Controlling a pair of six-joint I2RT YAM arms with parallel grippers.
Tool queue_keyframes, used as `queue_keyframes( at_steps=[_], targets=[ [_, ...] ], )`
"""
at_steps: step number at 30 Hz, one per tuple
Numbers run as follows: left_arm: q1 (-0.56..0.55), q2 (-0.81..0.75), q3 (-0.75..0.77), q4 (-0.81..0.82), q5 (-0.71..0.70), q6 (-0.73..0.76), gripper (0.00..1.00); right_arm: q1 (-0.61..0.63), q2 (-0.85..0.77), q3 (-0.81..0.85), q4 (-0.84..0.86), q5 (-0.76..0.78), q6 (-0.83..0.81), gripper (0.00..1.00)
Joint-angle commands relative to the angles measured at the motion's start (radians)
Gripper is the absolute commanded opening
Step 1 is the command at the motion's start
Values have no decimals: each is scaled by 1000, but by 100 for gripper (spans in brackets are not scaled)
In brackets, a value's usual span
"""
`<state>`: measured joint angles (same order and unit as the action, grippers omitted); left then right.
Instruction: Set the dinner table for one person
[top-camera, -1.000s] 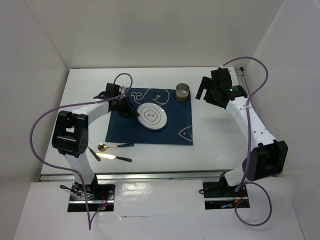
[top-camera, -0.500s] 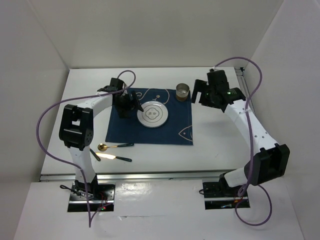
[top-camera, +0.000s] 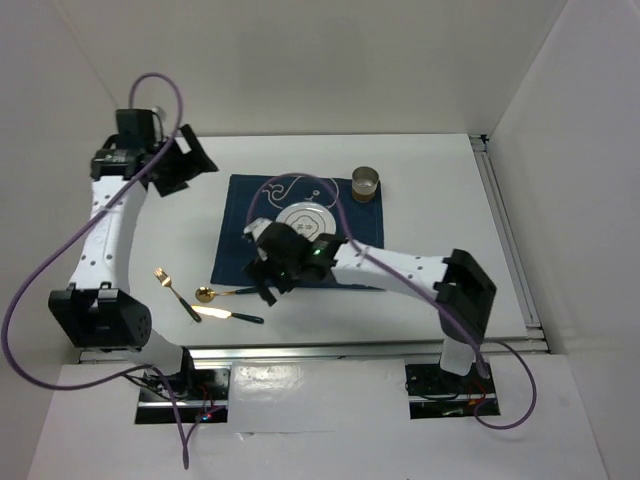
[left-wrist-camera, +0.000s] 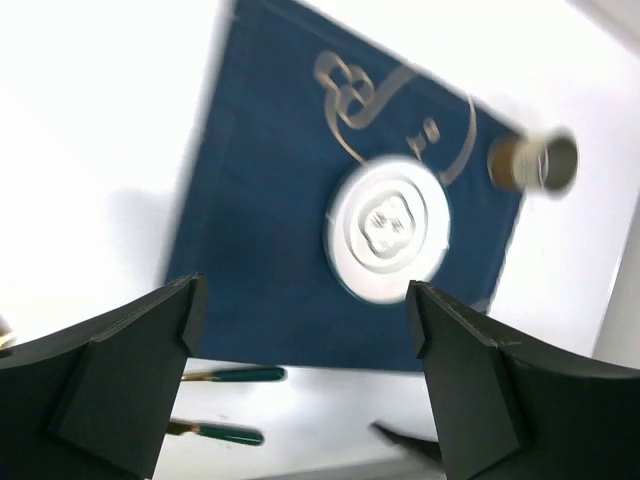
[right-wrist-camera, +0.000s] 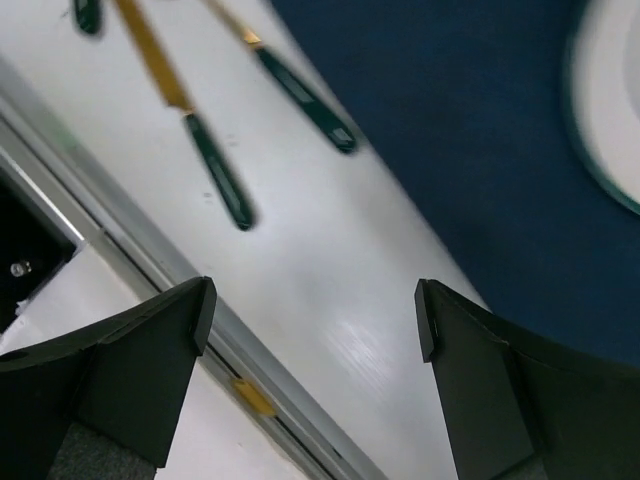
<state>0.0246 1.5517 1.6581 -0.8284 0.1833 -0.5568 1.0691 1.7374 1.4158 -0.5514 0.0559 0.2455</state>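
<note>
Seeing white tabletop (top-camera: 440, 200) across centre of overhead view, silver rail (top-camera: 330, 348) along its near edge. Lying on it, centre frame: navy mat (top-camera: 345, 255) with white fish drawings.

Containers:
- Sitting on mat, a bit above its middle: round pale plate (top-camera: 305, 218), flat, showing only its own embossed rings and centre mark.
- Standing at mat's upper right corner: small metal cup (top-camera: 366, 183), upright, brown band low on its side. Can't read the inside, too small from overhead and blurred in left wrist view.

Off mat, lower left of frame, on bare tabletop:
- fork (top-camera: 172, 290), gold head, dark handle, furthest left, angled.
- spoon (top-camera: 228, 293), gold bowl, just below mat's lower left corner.
- knife (top-camera: 230, 315), just below spoon, roughly parallel to it. Can't tell whether fork handle touches knife tip.

Reading left claw (top-camera: 188, 165) as released: jaws wide, nothing between. Hanging high at upper left of frame, well apart from mat. Looking down past both fingers (left-wrist-camera: 130, 390) at mat, plate and cup.

Reading right claw (top-camera: 262, 280) as released too: jaws spread, gripping nothing. Hovering over mat's lower left edge, near spoon and knife handles. In right wrist view: dark green handles upper left, mat upper right, plate rim at far right edge, rail running diagonally through lower left.
</note>
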Motion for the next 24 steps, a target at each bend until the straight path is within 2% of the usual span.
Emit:
queue_keyframes(
  at_steps=[1,4,6,11,15,17,21,22,23,24],
  targets=[
    [121,-71,58,-176,-62,23,100,83,140,87,114,-27,-78,92],
    [181,-116,45,-186,-36,9,100,133,240,155,104,-47,-107,91],
    [224,-168,-13,-146,36,9,100,153,318,204,104,-35,-118,91],
    [233,-200,-136,-121,122,0,99,167,401,232,113,-7,-138,87],
    [242,-200,-146,-121,134,28,99,167,432,221,133,21,-138,82],
    [242,-200,-136,-132,123,28,99,167,445,221,145,41,-138,76],
    [242,-200,-127,-121,142,28,99,167,458,197,154,4,-147,53],
    [242,-200,-118,-121,142,28,99,167,443,196,154,-5,-158,38],
    [242,-200,-118,-121,142,28,99,167,432,181,154,-14,-167,32],
    [242,-200,-107,-132,133,28,99,167,409,169,154,-14,-167,19]
  ],
)
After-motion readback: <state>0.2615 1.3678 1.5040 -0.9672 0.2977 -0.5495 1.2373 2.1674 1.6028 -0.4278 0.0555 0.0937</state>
